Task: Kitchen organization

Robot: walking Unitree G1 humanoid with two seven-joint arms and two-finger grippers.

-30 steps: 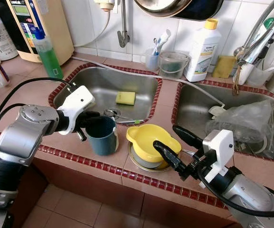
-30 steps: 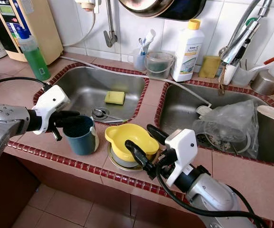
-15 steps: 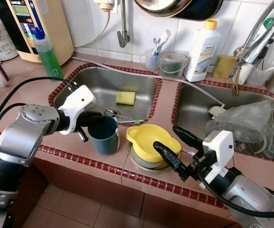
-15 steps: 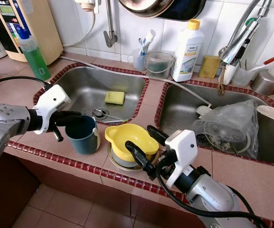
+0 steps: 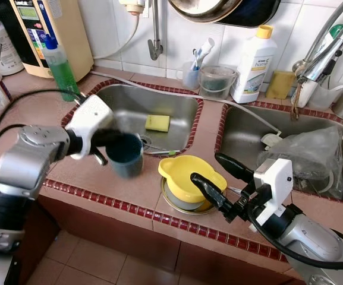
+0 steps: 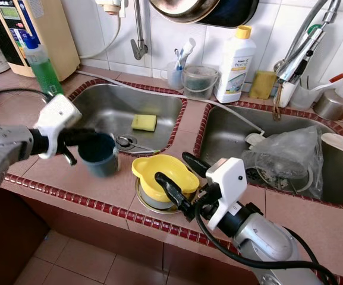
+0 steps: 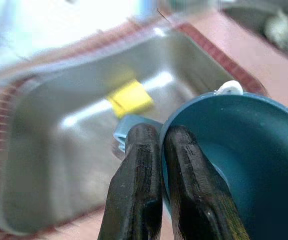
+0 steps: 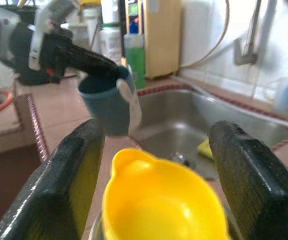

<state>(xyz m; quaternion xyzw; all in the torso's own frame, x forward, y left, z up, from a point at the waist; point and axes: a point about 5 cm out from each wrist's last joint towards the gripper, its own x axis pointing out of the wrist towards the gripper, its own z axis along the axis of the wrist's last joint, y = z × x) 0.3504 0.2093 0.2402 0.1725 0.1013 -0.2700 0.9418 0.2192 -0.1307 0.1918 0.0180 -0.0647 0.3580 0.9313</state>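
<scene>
At left of centre the left pincer [image 5: 107, 140] pinches the teal cup's [image 5: 125, 155] rim, lifting it off the surface [image 5: 70, 172], while the right pincer [image 5: 213, 177], spread, straddles the unmoved yellow bowl [image 5: 190, 176].

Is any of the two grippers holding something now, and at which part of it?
The left gripper holds the teal cup by its rim. The right gripper is open, holding nothing.

A pink-tiled worktop [image 5: 153, 190] with dark red trim spans the frame; white wall tiles [image 5: 171, 41] above, terracotta floor tiles [image 5: 100, 261] at bottom.
</scene>
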